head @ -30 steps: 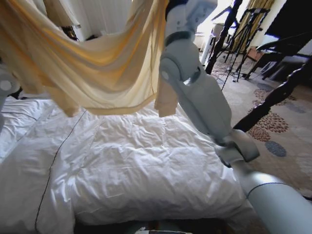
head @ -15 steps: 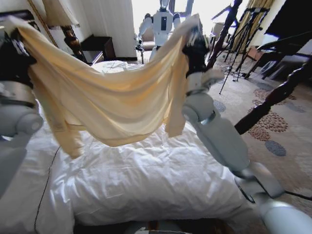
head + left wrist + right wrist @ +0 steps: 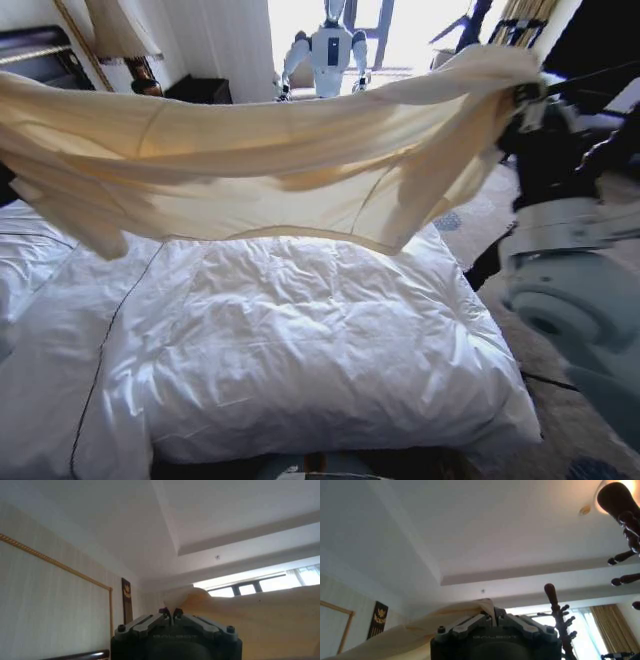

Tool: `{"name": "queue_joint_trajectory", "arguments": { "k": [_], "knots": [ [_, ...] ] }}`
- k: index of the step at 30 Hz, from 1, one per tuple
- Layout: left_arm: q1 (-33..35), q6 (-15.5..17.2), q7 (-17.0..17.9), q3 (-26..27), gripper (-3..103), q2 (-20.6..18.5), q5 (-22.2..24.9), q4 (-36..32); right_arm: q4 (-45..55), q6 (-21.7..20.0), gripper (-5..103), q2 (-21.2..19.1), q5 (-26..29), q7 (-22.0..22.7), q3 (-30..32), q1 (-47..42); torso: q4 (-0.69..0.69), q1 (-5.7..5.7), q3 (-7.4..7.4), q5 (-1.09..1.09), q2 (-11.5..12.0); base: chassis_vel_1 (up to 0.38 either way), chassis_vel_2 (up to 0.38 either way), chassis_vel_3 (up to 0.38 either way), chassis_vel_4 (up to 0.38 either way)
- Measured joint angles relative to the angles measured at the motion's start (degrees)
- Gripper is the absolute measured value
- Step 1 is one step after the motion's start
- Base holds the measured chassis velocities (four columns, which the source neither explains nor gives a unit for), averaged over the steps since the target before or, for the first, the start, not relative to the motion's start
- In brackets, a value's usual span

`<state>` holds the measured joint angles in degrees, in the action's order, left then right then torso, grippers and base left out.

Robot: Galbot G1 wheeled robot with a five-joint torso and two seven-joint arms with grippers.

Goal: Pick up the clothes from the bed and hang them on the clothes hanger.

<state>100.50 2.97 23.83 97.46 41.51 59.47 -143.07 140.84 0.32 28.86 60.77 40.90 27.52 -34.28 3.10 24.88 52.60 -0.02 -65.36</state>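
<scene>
The dark grey right gripper point(image 3: 494, 615) points up at a white ceiling, its fingers pinched on a fold of the pale cream-yellow thin-fabric clothes point(image 3: 427, 629), beside a dark twisted wooden post point(image 3: 553, 609)

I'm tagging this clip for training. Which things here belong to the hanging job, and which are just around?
Job:
top, stretched above the bed
left gripper, shut on one end
right gripper, shut on the other end

Just around:
another robot by the window
bedpost
coat stand
</scene>
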Motion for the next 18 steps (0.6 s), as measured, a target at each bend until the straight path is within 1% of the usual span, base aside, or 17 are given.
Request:
{"name": "queue_joint_trajectory", "arguments": {
  "k": [1, 2, 3, 4, 6, 7, 8, 9, 11, 12, 13, 14, 15, 16, 17, 18],
  "knots": [
    [0.00, 0.00, 0.00, 0.00, 0, 0.00, 0.00, 0.00, 0.00, 0.00, 0, 0.00, 0.00, 0.00, 0.00, 0.00, 0.00, 0.00, 0.00, 0.00, 0.00, 0.000, 0.000, 0.000, 0.000],
    [2.12, 1.13, -0.54, 2.71, 0, 2.28, 1.73, -0.69, 0.94, -0.16, 0, -0.82, 1.48, -0.12, 2.83, -1.79, 0.00, 0.02, 0.01, 0.02, 0.00, 0.000, 0.000, 0.000, 0.000],
    [3.71, 1.43, -1.55, 4.13, 0, 4.48, 2.19, -0.93, 1.65, -0.42, 0, -1.15, 2.06, -0.75, 5.64, -4.25, 0.01, 0.03, 0.02, 0.01, 0.00, 0.000, 0.000, 0.000, 0.000],
    [3.71, 1.43, -1.55, 4.13, 0, 4.48, 2.19, -0.93, 1.65, -0.42, 0, -1.15, 2.06, -0.75, 5.64, -4.25, 0.01, 0.03, 0.02, 0.01, 0.00, 0.000, 0.000, 0.000, 0.000],
    [7.14, 0.94, -4.01, 5.51, 0, 9.63, 2.15, -1.04, 2.91, -0.98, 0, -0.77, 2.31, -3.89, 13.40, -12.68, -0.01, 0.04, 0.02, 0.01, 0.00, 0.000, 0.000, 0.000, 0.000],
    [9.19, 0.34, -5.18, 5.58, 0, 12.75, 1.71, -1.06, 3.09, -1.58, 0, 0.06, 2.32, -5.81, 18.37, -18.41, 0.00, 0.04, 0.02, 0.02, 0.01, 0.000, 0.000, 0.000, 0.000],
    [10.95, -0.21, -6.15, 5.50, 0, 15.50, 1.19, -1.05, 3.22, -2.29, 0, 0.91, 2.41, -6.98, 21.79, -22.53, 0.01, 0.03, 0.02, 0.01, 0.00, 0.000, 0.000, 0.000, 0.000],
    [10.95, -0.21, -6.15, 5.50, 0, 15.50, 1.19, -1.05, 3.22, -2.29, 0, 0.91, 2.41, -6.98, 21.79, -22.53, 0.01, 0.03, 0.02, 0.01, 0.00, 0.000, 0.000, 0.000, 0.000],
    [14.22, -0.48, -7.51, 5.29, 0, 20.43, 0.51, -1.08, 3.27, -5.43, 0, 2.58, 4.10, -8.28, 27.70, -30.26, 0.00, 0.01, 0.01, 0.02, 0.00, 0.000, 0.000, 0.000, 0.000],
    [15.31, 0.30, -8.00, 5.29, 0, 22.03, 0.24, -1.09, 3.29, -6.97, 0, 3.27, 5.01, -8.30, 29.10, -32.97, 0.01, 0.01, 0.01, 0.01, 0.00, 0.000, 0.000, 0.000, 0.000],
    [15.31, 0.30, -8.00, 5.29, 0, 22.03, 0.24, -1.09, 3.29, -6.97, 0, 3.27, 5.01, -8.30, 29.10, -32.97, 0.01, 0.01, 0.01, 0.01, 0.00, 0.000, 0.000, 0.000, 0.000],
    [16.14, 1.54, -8.96, 5.02, 0, 23.25, -0.18, -1.08, 3.29, -8.42, 0, 4.22, 5.52, -8.29, 29.62, -35.44, 0.00, 0.01, 0.01, 0.02, 0.00, 0.000, 0.000, 0.000, 0.000],
    [16.74, 3.12, -10.38, 3.40, 0, 24.38, -1.89, -0.93, 3.20, -10.05, 0, 5.89, 5.10, -8.31, 28.98, -38.00, -0.02, 0.01, 0.01, 0.04, 0.00, 0.000, 0.000, 0.000, 0.000],
    [16.56, 4.54, -11.66, 0.86, 0, 24.60, -4.38, -0.69, 2.98, -10.86, 0, 7.38, 3.47, -8.61, 26.89, -39.54, -0.02, 0.01, 0.02, 0.04, 0.00, 0.000, 0.000, 0.000, 0.000],
    [15.67, 5.73, -12.35, -2.73, 0, 24.00, -7.33, -0.38, 2.63, -11.13, 0, 8.85, 1.48, -9.16, 24.20, -40.17, -0.02, 0.02, 0.02, 0.04, 0.00, 0.000, 0.000, 0.000, 0.000],
    [15.67, 5.73, -12.35, -2.73, 0, 24.00, -7.33, -0.38, 2.63, -11.13, 0, 8.85, 1.48, -9.16, 24.20, -40.17, -0.02, 0.02, 0.02, 0.04, 0.00, 0.000, 0.000, 0.000, 0.000]
  ]
}}
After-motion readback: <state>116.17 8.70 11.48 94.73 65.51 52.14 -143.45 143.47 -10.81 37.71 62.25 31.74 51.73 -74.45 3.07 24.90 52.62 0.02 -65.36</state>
